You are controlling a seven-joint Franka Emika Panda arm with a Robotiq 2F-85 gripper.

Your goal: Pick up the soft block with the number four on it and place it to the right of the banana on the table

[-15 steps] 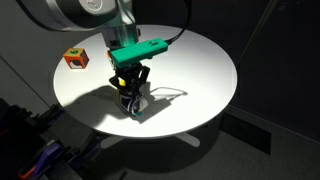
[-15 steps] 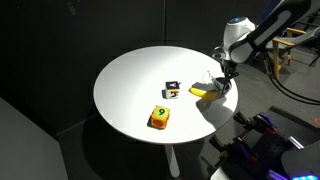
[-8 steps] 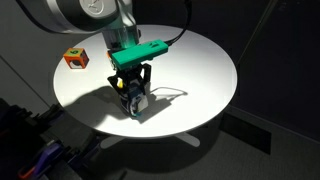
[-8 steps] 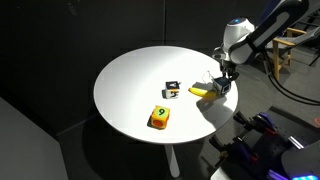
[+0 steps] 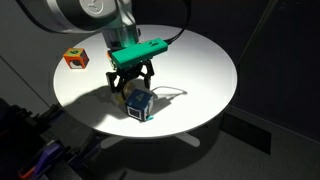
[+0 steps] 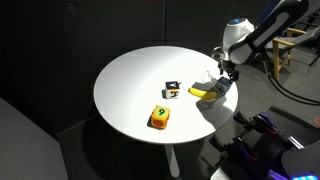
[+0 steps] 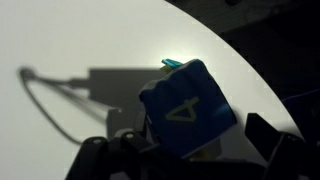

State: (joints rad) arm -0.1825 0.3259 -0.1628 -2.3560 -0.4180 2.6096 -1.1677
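The pincer (image 5: 134, 84) hangs released, its jaws spread clear of the block (image 7: 188, 108). The block sits directly beneath it, apparently resting near the counter's (image 5: 200, 62) edge, likely set there so the banana (image 6: 203, 91) lies just beside it. It is a soft-looking, blue-edged cube, slightly tilted, its 4 facing up. The banana is curved and yellow, and the counter is smooth, white and round.

Stuff that's hard to see

The banana (image 5: 121, 97) is partly hidden in one outside view but clear in the other, and the soft block with the number four (image 7: 188, 108) is blurred, its bottom covered.
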